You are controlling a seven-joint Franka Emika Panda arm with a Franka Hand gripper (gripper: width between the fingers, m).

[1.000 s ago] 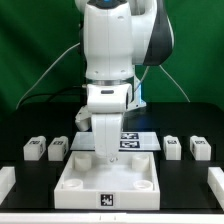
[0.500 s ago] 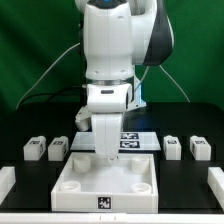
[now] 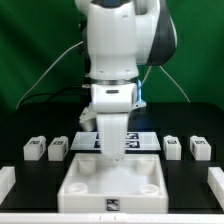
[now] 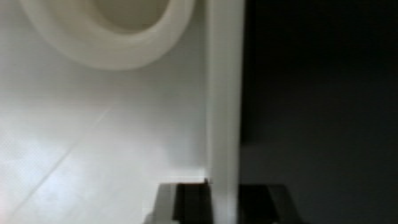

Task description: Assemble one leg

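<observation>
Four small white legs with tags lie on the black table. Two are at the exterior view's left [image 3: 35, 149] [image 3: 58, 148] and two at its right [image 3: 172, 146] [image 3: 200, 148]. The large white tray-like panel [image 3: 85, 185] lies at the front centre. My gripper [image 3: 113, 152] points down at the panel's back rim. In the wrist view the raised rim [image 4: 222, 100] runs between my dark fingers [image 4: 187, 205], and the gripper [image 4: 222, 205] is shut on it. A round socket [image 4: 125, 35] shows in the panel's corner. No leg is held.
The marker board [image 3: 140, 140] lies flat behind the panel, partly hidden by my gripper. White blocks stand at the table's left edge [image 3: 5, 182] and right edge [image 3: 216, 182]. A green backdrop is behind the arm.
The arm and the tray-like panel have shifted together a little toward the exterior view's right. The legs have not moved.
</observation>
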